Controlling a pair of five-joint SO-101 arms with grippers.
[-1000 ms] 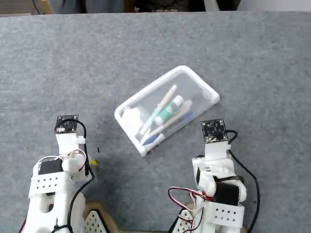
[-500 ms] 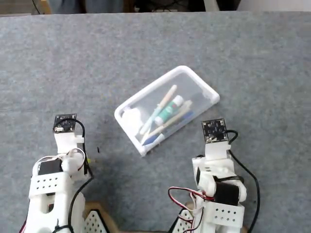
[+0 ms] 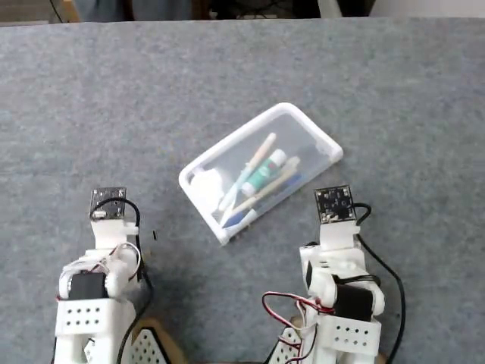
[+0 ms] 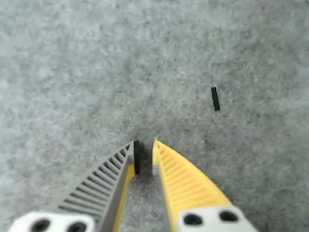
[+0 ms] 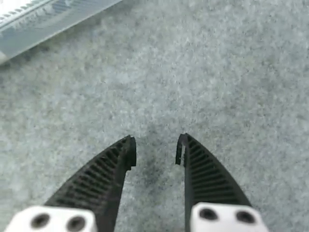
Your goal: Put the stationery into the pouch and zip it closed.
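Left Arm Moving, Loaded Pouch

Lying at a slant on the grey table (image 3: 394, 91), the clear pouch (image 3: 309, 135) sits ahead of the two arms and nearer the right one. The stationery (image 3: 258, 176) shows through its wall: several pens or pencils and a thicker green-and-white tube, packed side by side along its length, with something white at the lower end. Whether the zip is drawn shut cannot be told from above.

The left gripper (image 4: 145, 150) hangs low over bare table, well apart from the pouch. Its grey and yellow jaws are drawn almost together with only a thin slit between the tips, and nothing is caught in it. A small black mark (image 4: 215, 98) lies on the table just ahead of it (the same speck shows beside the left arm in the high view).

The right gripper (image 5: 155, 147) has its black jaws spread, with bare table in the gap. One edge of the pouch crosses the far corner of its wrist view, near but not touching.
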